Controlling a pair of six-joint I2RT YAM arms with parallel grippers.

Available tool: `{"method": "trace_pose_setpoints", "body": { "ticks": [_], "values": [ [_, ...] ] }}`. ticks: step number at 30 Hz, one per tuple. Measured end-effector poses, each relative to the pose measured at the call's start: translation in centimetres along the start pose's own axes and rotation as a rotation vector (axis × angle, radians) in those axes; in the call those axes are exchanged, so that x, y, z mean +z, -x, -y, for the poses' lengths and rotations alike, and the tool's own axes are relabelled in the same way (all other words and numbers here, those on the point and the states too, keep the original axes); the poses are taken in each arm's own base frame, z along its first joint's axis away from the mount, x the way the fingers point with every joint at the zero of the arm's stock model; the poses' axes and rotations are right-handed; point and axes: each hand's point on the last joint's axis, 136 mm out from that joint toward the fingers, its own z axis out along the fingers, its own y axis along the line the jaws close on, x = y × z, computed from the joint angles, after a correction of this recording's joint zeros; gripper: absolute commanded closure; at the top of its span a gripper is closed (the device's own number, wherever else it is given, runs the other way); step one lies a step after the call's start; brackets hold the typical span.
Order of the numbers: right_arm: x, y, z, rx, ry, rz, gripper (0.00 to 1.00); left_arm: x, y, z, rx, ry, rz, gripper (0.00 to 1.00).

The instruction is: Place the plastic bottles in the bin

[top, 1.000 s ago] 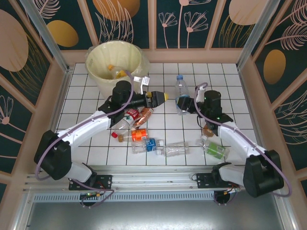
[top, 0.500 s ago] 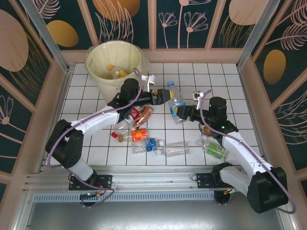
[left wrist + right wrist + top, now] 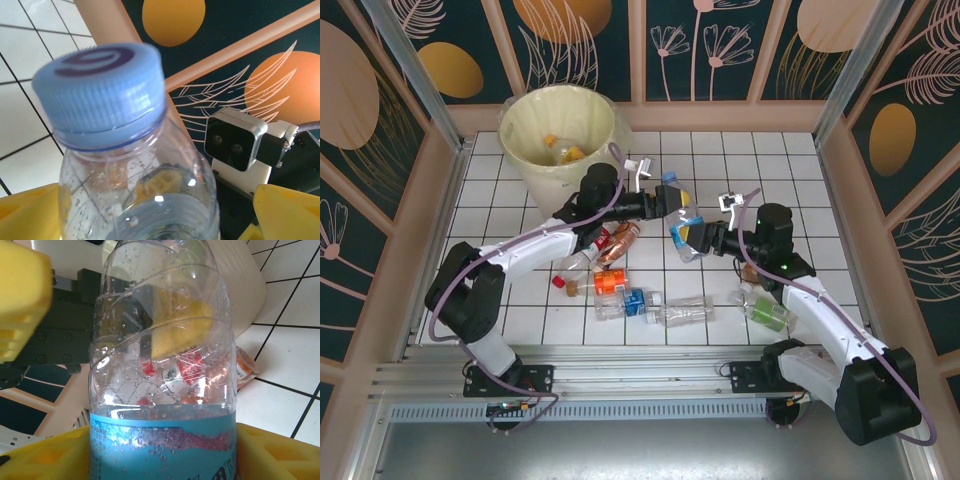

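Right hand [image 3: 160, 460]: pinching the bottle [image 3: 162, 365] at its label.
Left hand [image 3: 150, 215]: spread around its neck, not gripping.
Risk: if the right hand lets go early, the bottle falls.

Blue-capped clear bottle [image 3: 134, 167] between yellow jaws

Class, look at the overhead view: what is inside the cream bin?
Inside the bin, a few bottles with yellow or orange parts lie at the bottom. How many there are is hard to tell. Its near wall covers part of the floor, so anything lying there cannot be seen.
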Motion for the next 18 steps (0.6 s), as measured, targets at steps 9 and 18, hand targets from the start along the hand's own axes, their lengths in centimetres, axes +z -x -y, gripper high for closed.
{"method": "trace_pose_setpoints", "body": {
  "ticks": [9, 18],
  "values": [
    [0.0, 0.02, 0.0, -0.001, 0.0, 0.001, 0.36, 0.2, -0.46, 0.04, -0.03, -0.005, -0.018, 0.19],
    [0.02, -0.02, -0.03, -0.004, 0.001, -0.001, 0.32, 0.19, -0.38, -0.21, -0.031, 0.007, -0.011, 0.29]
  ]
}}
